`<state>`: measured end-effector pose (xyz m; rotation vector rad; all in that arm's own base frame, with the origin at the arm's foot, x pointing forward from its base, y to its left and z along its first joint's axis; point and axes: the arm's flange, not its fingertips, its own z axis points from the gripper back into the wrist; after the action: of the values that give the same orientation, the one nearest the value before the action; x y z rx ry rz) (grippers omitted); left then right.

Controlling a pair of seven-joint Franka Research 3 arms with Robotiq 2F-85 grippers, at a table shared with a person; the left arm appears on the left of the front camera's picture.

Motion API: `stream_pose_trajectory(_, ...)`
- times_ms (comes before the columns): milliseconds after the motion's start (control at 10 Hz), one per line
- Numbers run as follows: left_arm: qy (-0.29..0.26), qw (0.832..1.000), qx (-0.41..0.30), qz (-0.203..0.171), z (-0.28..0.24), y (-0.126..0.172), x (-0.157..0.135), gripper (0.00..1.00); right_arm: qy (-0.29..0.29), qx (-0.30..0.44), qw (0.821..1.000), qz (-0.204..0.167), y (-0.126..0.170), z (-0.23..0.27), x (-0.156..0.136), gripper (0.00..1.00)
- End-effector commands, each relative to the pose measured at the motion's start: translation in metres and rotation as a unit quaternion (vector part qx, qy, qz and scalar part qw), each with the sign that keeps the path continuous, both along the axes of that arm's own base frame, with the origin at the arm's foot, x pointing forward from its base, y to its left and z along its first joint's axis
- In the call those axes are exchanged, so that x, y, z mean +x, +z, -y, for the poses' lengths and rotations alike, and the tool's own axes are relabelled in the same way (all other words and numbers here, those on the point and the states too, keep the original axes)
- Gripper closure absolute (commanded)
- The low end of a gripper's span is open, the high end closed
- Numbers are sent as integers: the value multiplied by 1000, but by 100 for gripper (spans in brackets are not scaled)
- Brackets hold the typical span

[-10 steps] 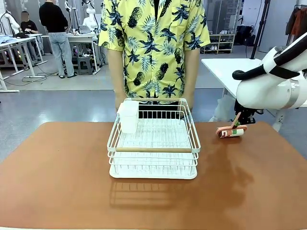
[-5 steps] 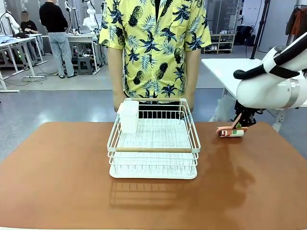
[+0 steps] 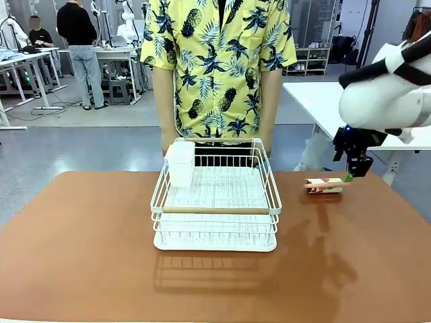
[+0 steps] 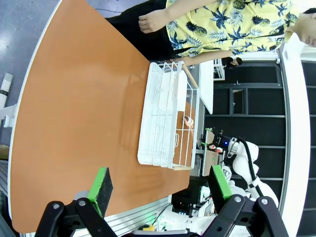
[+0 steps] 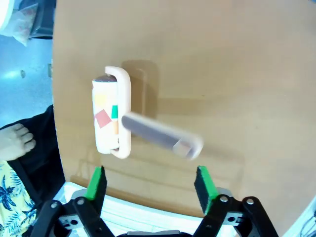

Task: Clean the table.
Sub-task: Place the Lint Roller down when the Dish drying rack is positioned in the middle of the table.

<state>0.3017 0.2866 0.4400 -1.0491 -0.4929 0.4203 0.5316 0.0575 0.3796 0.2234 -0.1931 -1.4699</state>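
Note:
On the right of the reddish-brown table lies a lint roller with a pinkish frame and scraps stuck to its white roll. My right gripper hangs just above and to the right of it, open and holding nothing. In the right wrist view the roller rests on the table beyond the open gripper, its handle blurred. My left gripper is open and empty, high above the table's near edge.
A white wire dish rack with a wooden rail stands mid-table, a white holder in its far left corner. A person in a yellow patterned shirt stands right behind it, hands by the rack's far edge. A white table stands behind at the right.
My right gripper has opened and let go of the lint roller, which is dropping from tilted to lying flat on the table. The right arm has risen a little.

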Motion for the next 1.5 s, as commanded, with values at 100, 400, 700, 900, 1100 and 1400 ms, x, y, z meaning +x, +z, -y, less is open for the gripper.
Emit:
stream_pose_trajectory(100,0,1000,-9,5,-2,2,-2,0,-14,-8,1000,-26,19,-6,-9,0)
stream_pose_trajectory(400,0,1000,-9,5,-2,2,-2,0,2,-4,1000,-22,18,-1,-10,0)
stream_pose_trajectory(700,0,1000,-9,5,-2,2,-2,0,2,-4,1000,-22,18,-1,-10,0)
stream_pose_trajectory(900,0,1000,-9,5,-2,2,-2,0,2,-4,1000,-22,18,-1,-10,0)
stream_pose_trajectory(1100,0,1000,-9,5,-2,2,-2,0,2,-4,1000,-22,18,-1,-10,0)
stream_pose_trajectory(1400,0,1000,-9,5,-2,2,-2,0,2,-4,1000,-22,18,-1,-10,0)
